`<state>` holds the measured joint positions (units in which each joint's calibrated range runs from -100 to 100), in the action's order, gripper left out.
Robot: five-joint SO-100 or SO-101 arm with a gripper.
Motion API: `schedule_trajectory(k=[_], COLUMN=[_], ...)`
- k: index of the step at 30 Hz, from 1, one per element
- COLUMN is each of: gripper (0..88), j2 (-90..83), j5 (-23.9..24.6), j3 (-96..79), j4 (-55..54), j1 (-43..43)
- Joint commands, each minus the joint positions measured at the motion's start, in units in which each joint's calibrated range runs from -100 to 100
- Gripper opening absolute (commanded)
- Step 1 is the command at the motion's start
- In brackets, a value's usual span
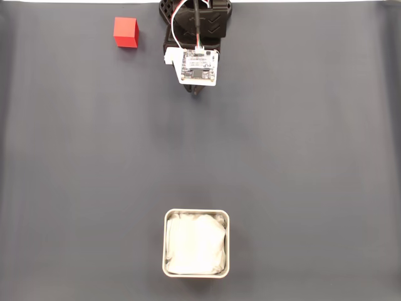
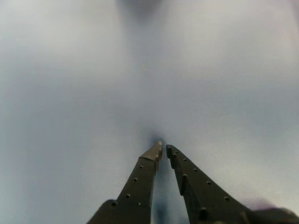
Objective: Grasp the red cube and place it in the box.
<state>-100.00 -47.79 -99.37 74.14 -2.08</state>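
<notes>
In the fixed view the arm (image 1: 195, 25) is cut off by the top edge, so its base is out of sight. A white circuit board (image 1: 199, 66) covers most of the gripper (image 1: 197, 93) — only a dark tip pokes out below it, and from here the jaws cannot be judged. The box (image 1: 196, 243) has a white lining that hides its floor.

In the wrist view the two fingers (image 2: 140, 182) run off the bottom edge, their roots unseen. The grey mat (image 2: 84, 93) is a soft blur — no texture shows, and the dark smudge at the top edge cannot be identified.
</notes>
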Motion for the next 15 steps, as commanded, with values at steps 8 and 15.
schedule_trajectory(k=[8, 15], gripper=[0.0, 0.0], j2=[0.1, 5.4], j5=[-0.4, -0.1], j3=[-0.5, 4.3], j4=[-1.3, -18.3], j1=[0.4, 0.6])
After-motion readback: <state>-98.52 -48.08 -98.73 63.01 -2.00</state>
